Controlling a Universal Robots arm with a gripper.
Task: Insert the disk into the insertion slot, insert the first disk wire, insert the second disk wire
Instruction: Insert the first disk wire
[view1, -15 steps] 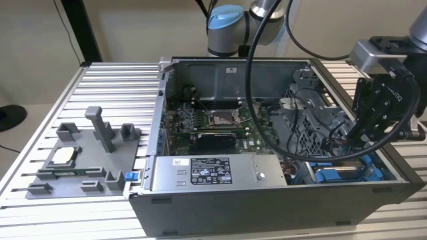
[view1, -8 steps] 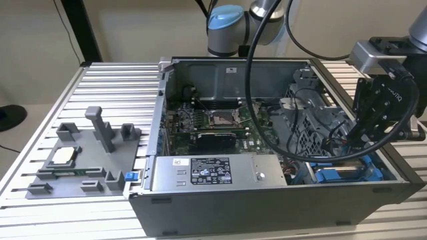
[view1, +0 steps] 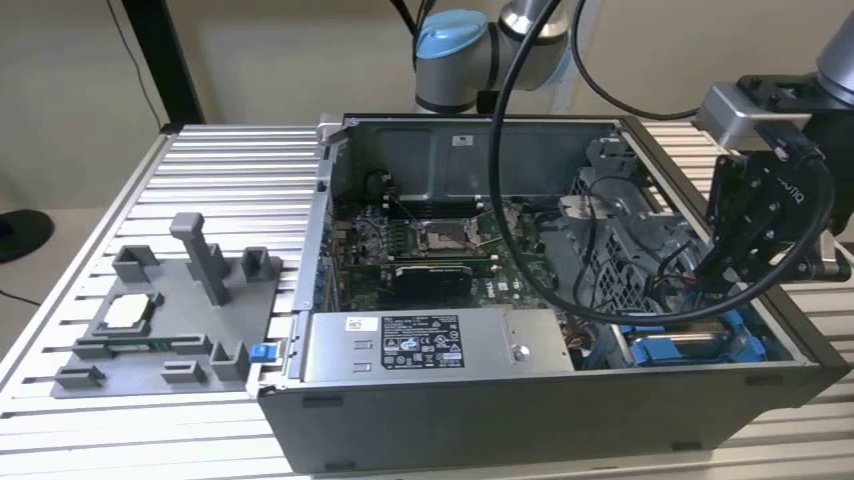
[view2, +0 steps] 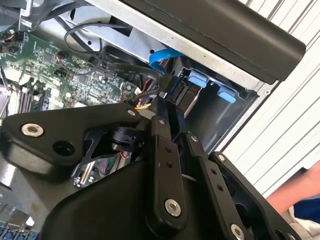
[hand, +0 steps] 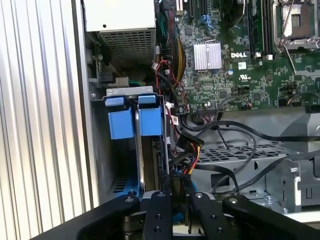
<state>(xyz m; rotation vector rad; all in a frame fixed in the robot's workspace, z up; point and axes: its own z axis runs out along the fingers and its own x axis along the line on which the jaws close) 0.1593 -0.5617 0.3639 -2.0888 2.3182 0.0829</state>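
White printed label (view1: 419, 342) on the power supply box (view1: 534, 352), too small to read. White maker's lettering and marks on the green circuit board (hand: 235, 75). Small unreadable sticker (view1: 463, 140) on the case wall (view1: 400, 165).

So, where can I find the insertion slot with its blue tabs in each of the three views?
Exterior view: the insertion slot sits in the computer case's near corner, toward the exterior view's right.
Second wrist view: the insertion slot shows blue tabs against the case's dark rim.
First wrist view: the insertion slot lies between the case wall and the wire bundle.
Shared landmark: the green motherboard, in all three.
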